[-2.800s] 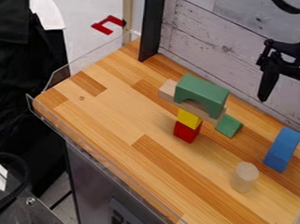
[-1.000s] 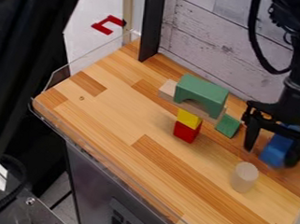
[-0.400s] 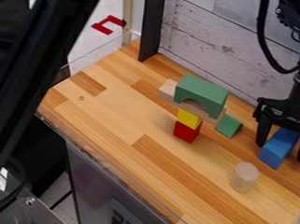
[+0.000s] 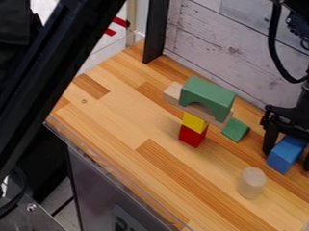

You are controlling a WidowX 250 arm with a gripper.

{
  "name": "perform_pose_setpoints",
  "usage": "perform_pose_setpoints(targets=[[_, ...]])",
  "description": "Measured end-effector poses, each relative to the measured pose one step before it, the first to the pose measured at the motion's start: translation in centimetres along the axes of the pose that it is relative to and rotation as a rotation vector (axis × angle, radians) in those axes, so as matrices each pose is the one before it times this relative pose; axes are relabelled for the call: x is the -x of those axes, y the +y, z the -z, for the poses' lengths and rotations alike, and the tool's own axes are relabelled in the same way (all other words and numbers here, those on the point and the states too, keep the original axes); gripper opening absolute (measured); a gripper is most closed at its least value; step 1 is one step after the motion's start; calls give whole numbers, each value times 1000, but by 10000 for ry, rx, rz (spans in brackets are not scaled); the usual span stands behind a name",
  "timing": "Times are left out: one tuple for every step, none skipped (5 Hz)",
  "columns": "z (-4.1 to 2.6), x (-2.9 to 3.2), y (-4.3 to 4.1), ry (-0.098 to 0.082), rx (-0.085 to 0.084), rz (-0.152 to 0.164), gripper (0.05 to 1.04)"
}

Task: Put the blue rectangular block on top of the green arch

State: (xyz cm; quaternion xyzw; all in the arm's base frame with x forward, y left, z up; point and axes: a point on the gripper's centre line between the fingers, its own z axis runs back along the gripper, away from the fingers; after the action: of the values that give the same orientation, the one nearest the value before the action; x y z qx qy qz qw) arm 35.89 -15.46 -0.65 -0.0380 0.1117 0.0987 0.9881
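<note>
Claw (image 4: 288,161): spread, hanging over the right side of the table (image 4: 127,123), astride the blue rectangular block (image 4: 286,154); no grip apparent, contact with either side hard to tell.
Blue rectangular block: on the table under the claw, well apart from the green arch (image 4: 209,93) and near the pale cylinder (image 4: 251,183).
Handling: probably light, painted wood by the look of it; stiff, not fragile, perhaps a little slick on the smooth faces.
Where to take hold: across the narrow width, on the two long sides, close to the middle of the length, for a level carry.
Green arch: upright on the pale plank (image 4: 173,93), above the yellow block (image 4: 194,122) and red block (image 4: 192,136); likely easy to topple with a sideways knock.
Step in hand: lining up for the grasp, with lift and placement yet to do.
Next move: close evenly, lift clear of the pale cylinder, then approach the green arch from above and release gently.
Risk: a crooked pinch, with a twist or slip on lifting.
</note>
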Motion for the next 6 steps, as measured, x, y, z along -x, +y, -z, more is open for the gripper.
perform_pose_setpoints(targets=[[131,151,248,91,-45,-88,674],[135,341,532,-18,144,-251,587],[-556,775,883,2,-243,-265,587],[-4323,551,250,-1011,209,-589,586],[-2694,-52,-64,-597,298,-654,586],[-893,-327,548,328,185,-1736,587]])
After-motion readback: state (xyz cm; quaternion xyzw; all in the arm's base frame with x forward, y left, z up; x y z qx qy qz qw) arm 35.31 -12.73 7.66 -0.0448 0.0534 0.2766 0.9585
